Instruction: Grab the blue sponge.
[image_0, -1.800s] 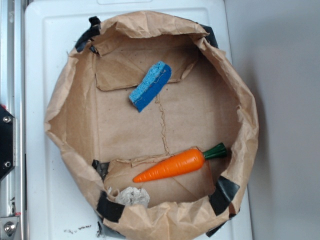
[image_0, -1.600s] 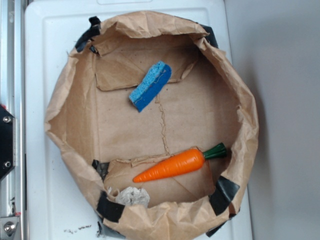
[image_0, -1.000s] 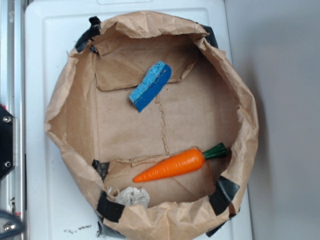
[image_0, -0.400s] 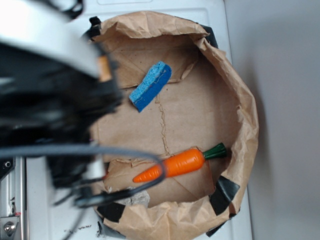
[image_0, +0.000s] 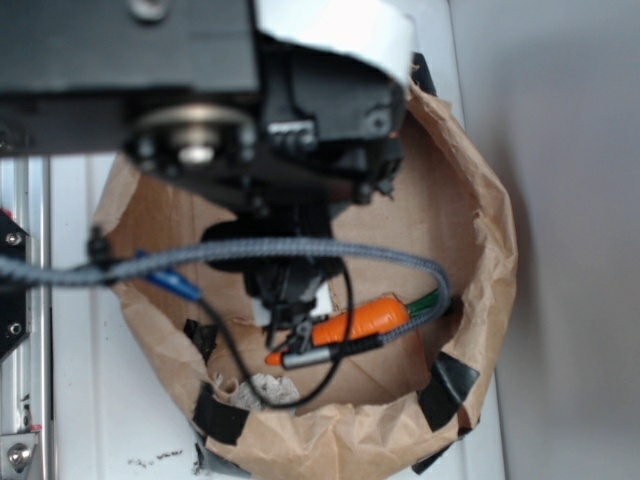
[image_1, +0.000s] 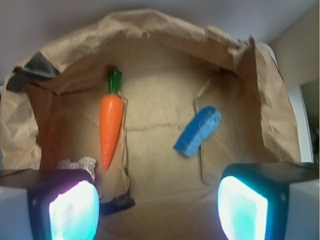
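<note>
The blue sponge (image_1: 198, 131) lies flat on the floor of the brown paper bag, right of middle in the wrist view; in the exterior view the arm hides it. My gripper (image_1: 157, 207) is open and empty, its two lit pads far apart at the bottom corners, well short of the sponge and above the bag floor. In the exterior view the arm (image_0: 280, 110) hangs over the bag's upper left part.
An orange carrot (image_1: 110, 127) lies on the bag floor left of the sponge and also shows in the exterior view (image_0: 360, 322). A crumpled white scrap (image_1: 77, 164) sits near the carrot tip. The bag's paper wall (image_0: 490, 240) rings everything, on a white tray (image_0: 95, 420).
The arm has swung in from the left and now hangs over the bag, covering the sponge in the exterior view. The sponge and carrot have not moved.
</note>
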